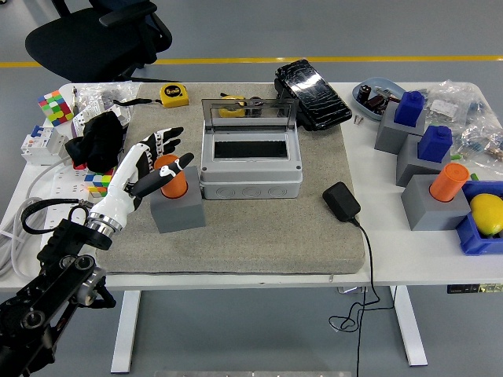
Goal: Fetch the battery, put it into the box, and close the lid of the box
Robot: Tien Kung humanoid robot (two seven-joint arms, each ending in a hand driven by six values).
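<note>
An orange cylinder battery (pixel 174 187) stands upright in a grey block (pixel 179 210) on the left of the grey mat. My left hand (pixel 174 154), white with black fingertips, reaches in from the lower left and is open. Its thumb (pixel 161 181) lies across the front of the battery and its fingers (pixel 165 140) spread just behind and left of it; no closed grasp shows. The grey box (pixel 250 169) sits right of the block, with its clear lid (pixel 250 116) standing open at the back. The right arm is out of view.
A black adapter (pixel 341 200) with its cable lies right of the box. A yellow tape measure (pixel 174 95) and a black pack (pixel 313 93) lie behind it. Grey blocks with blue pieces (pixel 435 144) and another orange cylinder (pixel 449 182) stand at the right, next to a blue bin (pixel 471 239).
</note>
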